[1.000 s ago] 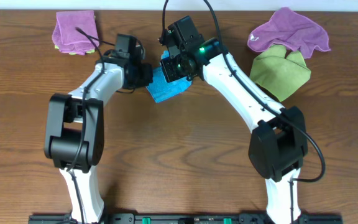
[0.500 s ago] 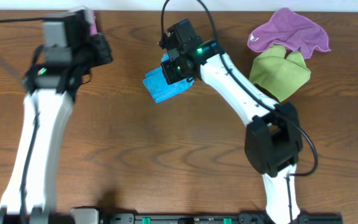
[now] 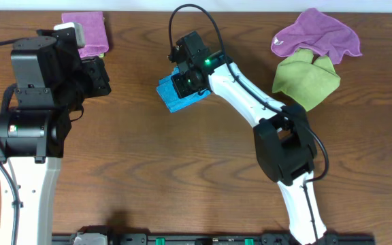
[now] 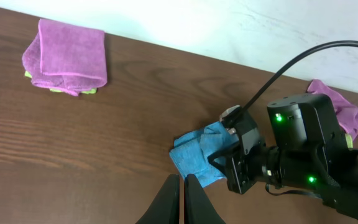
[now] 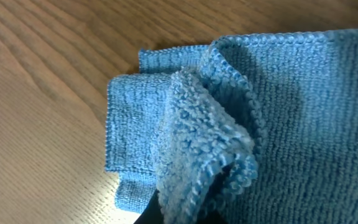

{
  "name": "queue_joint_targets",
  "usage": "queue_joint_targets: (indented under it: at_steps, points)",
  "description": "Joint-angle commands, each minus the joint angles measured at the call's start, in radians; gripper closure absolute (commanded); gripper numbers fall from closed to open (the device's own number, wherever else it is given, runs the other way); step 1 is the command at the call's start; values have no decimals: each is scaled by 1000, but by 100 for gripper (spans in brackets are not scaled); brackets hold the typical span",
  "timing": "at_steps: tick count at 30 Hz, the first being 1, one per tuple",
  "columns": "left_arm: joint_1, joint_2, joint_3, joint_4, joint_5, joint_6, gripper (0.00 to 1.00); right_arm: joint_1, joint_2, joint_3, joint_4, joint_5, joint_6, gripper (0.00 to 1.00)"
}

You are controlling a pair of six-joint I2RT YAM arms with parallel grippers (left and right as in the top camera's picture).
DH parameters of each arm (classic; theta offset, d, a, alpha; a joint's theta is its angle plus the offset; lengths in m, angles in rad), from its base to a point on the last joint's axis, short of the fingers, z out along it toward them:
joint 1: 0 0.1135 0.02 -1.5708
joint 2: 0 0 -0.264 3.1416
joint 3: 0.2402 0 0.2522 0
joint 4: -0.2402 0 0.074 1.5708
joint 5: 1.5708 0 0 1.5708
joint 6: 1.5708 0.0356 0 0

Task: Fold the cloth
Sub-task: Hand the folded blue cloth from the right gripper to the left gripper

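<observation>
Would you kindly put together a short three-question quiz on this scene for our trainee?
1. True or false: the left gripper is shut and clear of the blue cloth.
2. Which cloth lies partly over the green cloth? A) the blue one B) crumpled purple cloth C) the folded purple one
3. Fill in: the right gripper is shut on the ____ cloth.
Key: 1 true; 2 B; 3 blue.

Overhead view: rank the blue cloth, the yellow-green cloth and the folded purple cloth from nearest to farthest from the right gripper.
1. blue cloth, centre, pinched in the right gripper.
2. folded purple cloth, back left.
3. yellow-green cloth, right.
</observation>
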Motion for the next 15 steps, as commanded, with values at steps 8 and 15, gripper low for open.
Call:
queue_joint_targets:
  at_steps: [8,15]
  points:
    - [1,-1,11,-2,-34,16,94,72,4,12,85,-222,-18,27]
    - [2,9,4,-23,-92,29,94,33,-5,12,67,-218,-25,29]
